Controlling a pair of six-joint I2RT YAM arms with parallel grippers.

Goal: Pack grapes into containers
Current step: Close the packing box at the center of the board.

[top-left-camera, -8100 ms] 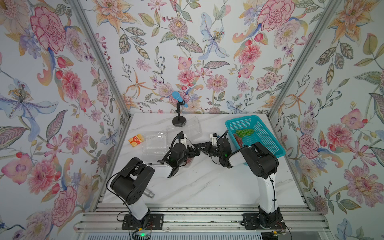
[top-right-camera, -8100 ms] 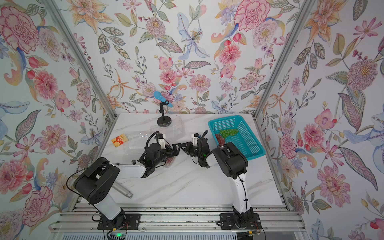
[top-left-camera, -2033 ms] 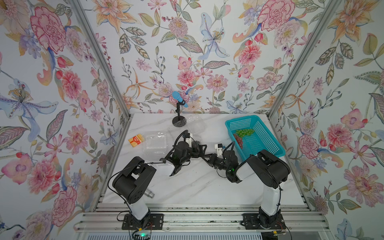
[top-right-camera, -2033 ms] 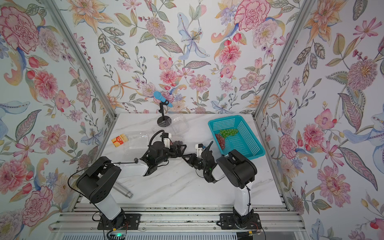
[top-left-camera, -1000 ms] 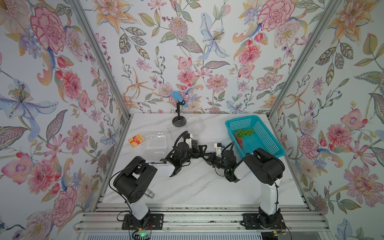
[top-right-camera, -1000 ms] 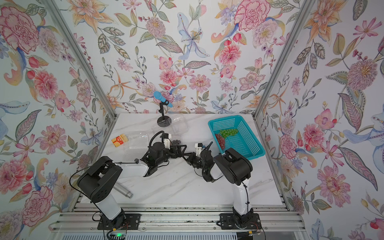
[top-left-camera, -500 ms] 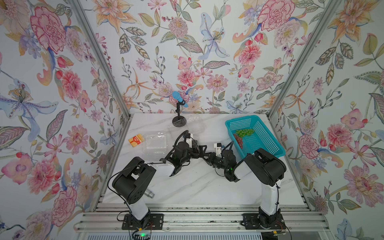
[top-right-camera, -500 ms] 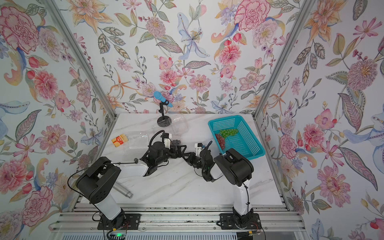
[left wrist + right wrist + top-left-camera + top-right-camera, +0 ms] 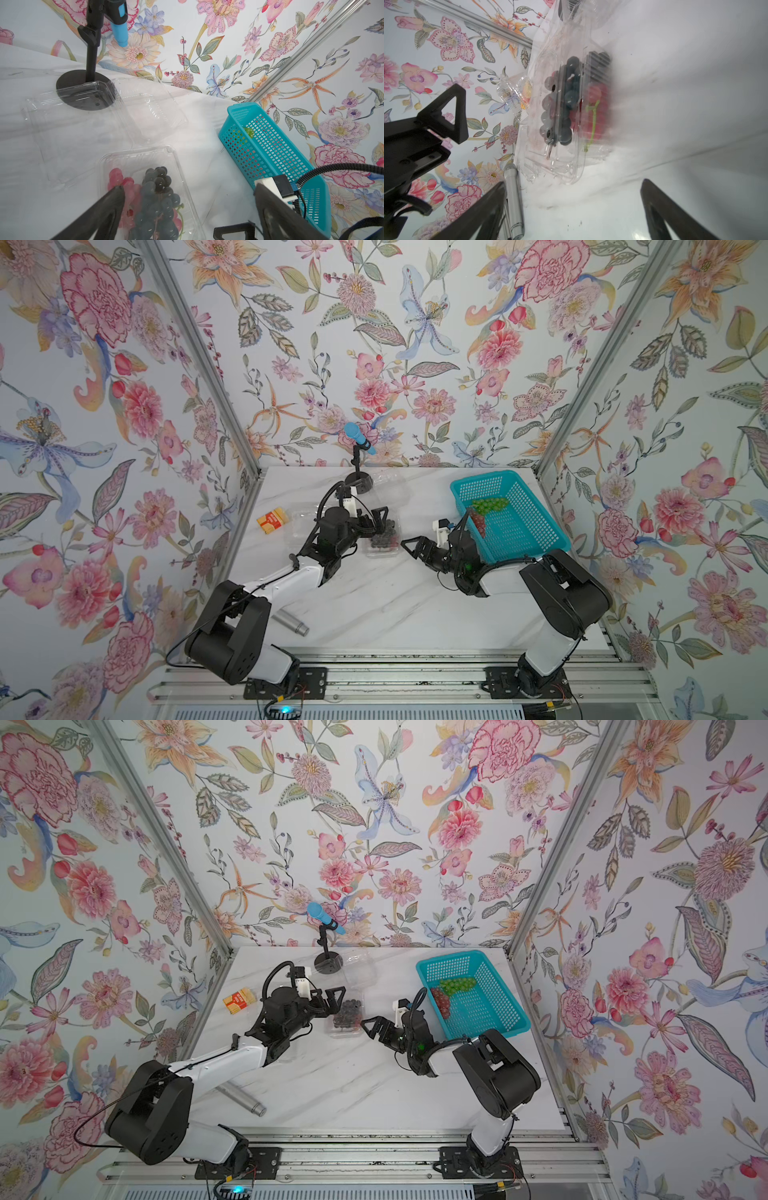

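Left hand (image 9: 379, 526), spread wide, hangs over a clear clamshell (image 9: 382, 556) holding dark grapes (image 9: 384, 538) and red grapes (image 9: 116, 178); right hand (image 9: 413, 548), released and empty, sits just beside it.

Our right gripper (image 9: 574, 185), jaws spread wide and empty, faces a clear clamshell container (image 9: 566, 170) on the white table (image 9: 685, 104). Inside we see dark grapes (image 9: 569, 97) against red grapes (image 9: 598, 116); a silver cylinder (image 9: 513, 199) lies nearby.

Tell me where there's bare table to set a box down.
Biggest bare patch: front middle, from the metal cylinder to the right arm. A smaller one: at the back, between the empty box and the basket. Crowded: around the mic stand, grape box and left gripper.
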